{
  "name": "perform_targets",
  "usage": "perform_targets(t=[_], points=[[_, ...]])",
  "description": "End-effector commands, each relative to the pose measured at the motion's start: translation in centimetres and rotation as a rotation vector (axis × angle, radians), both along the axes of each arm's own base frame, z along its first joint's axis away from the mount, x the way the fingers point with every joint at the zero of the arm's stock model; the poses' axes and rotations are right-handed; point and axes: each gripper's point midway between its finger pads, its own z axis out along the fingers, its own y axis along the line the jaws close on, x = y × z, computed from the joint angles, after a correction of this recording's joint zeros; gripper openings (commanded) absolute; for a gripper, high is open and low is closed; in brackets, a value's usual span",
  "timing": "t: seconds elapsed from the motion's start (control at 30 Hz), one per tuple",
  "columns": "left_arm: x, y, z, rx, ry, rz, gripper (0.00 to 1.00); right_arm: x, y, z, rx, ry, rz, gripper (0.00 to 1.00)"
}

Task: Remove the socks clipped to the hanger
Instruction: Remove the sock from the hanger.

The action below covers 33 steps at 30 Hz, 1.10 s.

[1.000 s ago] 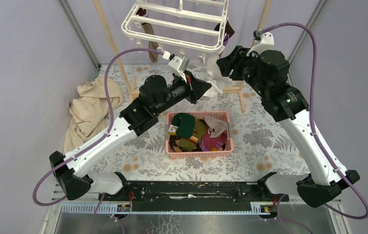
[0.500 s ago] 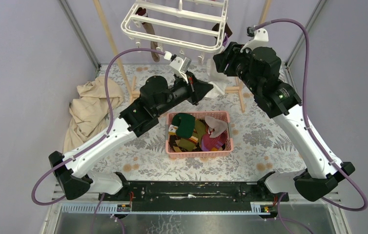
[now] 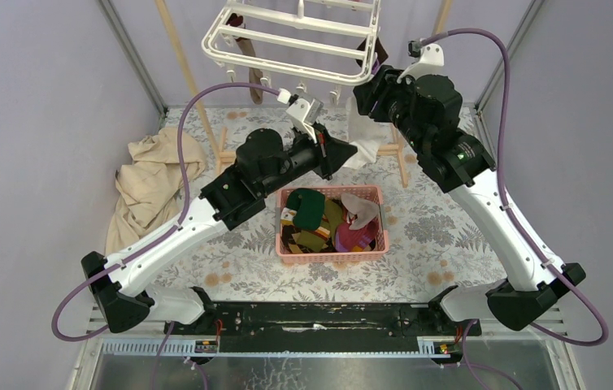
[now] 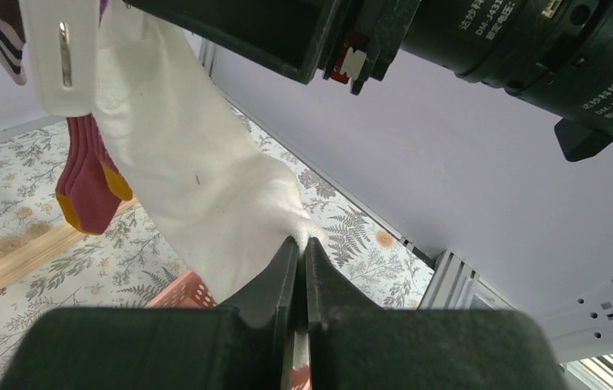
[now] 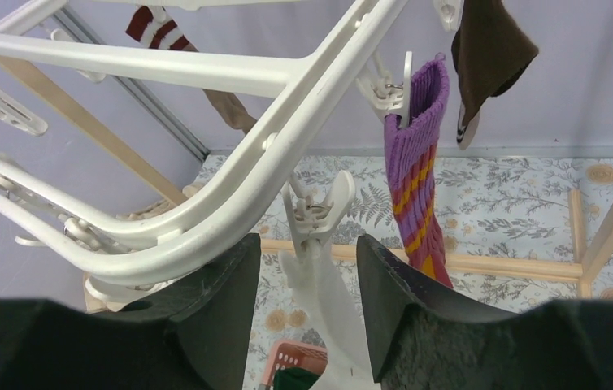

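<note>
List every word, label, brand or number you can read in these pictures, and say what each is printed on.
"DM-J431", with tiny Chinese characters too small to read: white print on the black motor housing of the right arm, left wrist view.
"DM-J4310-2EC" under "DAM", cut off by the picture's edge: on the second motor housing beside it.
Small stickers on the base rail, top view: too small to read.
Nothing else is legible.

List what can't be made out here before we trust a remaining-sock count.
- Top external: hanger cut off by the top edge; clipped socks uncountable.
- Top external: white sock, its clip hidden under the right arm.
- Right wrist: right gripper flanks that clip; contact unclear.
- Left wrist: basket mostly behind the left gripper.
</note>
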Motion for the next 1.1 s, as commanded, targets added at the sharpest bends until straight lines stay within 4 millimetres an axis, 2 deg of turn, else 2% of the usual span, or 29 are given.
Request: perform_targets(t=[0.0,0.67,0.83,1.07], points=[[-0.7,0.8,3.5,-0.051,-0.061,0.009,0.04,0.0,-0.6,3.7,0.063,-0.111,-0.041,0.53],[-0.9,0.4,3.3,-0.047,-0.058,0.0,0.04,0.6,-1.5,3.8,0.123,-0.189,-0.103,0.48],[-0.8,0.5,3.2,-0.044,-0.059,0.005,0.04,0.3,-1.9,4.9,0.17,-0.25,-0.113,0.51],[-0.7,0.3,3.0,-0.042,-0.054,0.004,0.04,0.2,-1.9,4.9,0.19,-0.276,-0.108,0.48]])
